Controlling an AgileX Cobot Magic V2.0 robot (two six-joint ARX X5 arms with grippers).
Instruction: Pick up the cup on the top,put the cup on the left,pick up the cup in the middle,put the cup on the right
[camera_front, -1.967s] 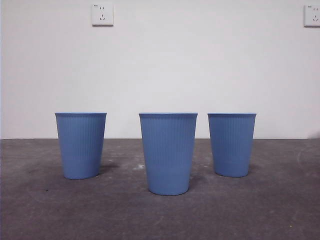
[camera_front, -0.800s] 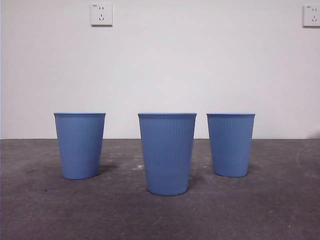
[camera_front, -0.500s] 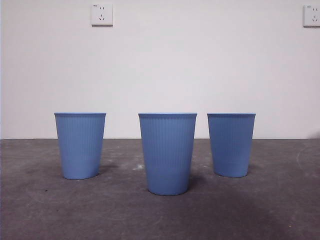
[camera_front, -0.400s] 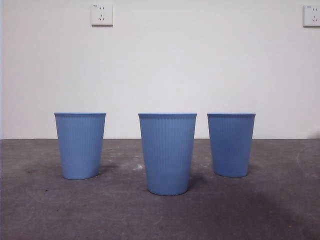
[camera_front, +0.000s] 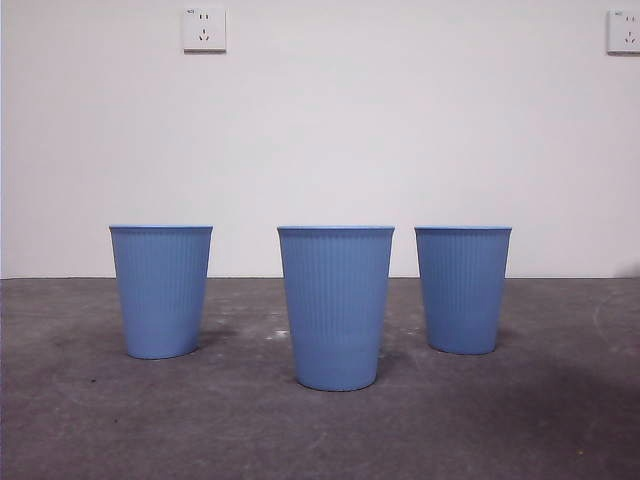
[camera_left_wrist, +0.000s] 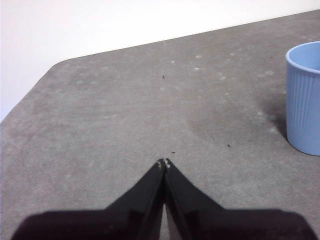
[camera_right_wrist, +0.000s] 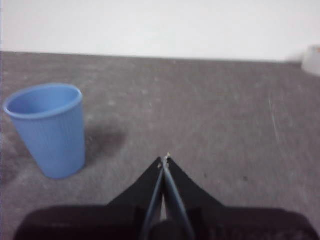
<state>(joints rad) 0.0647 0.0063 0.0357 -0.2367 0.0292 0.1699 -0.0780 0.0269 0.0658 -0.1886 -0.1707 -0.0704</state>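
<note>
Three blue ribbed cups stand upright and apart on the grey table in the front view: a left cup (camera_front: 161, 290), a middle cup (camera_front: 336, 306) nearer the camera, and a right cup (camera_front: 463, 288). My left gripper (camera_left_wrist: 163, 163) is shut and empty above the table, with a blue cup (camera_left_wrist: 305, 97) off to one side. My right gripper (camera_right_wrist: 165, 160) is shut and empty, with a blue cup (camera_right_wrist: 47, 129) standing apart from it. Neither gripper shows in the front view.
The grey table (camera_front: 320, 430) runs to a white wall with two power sockets, one (camera_front: 204, 29) at the upper left and one (camera_front: 624, 31) at the upper right. The table's rounded corner (camera_left_wrist: 57, 67) shows in the left wrist view.
</note>
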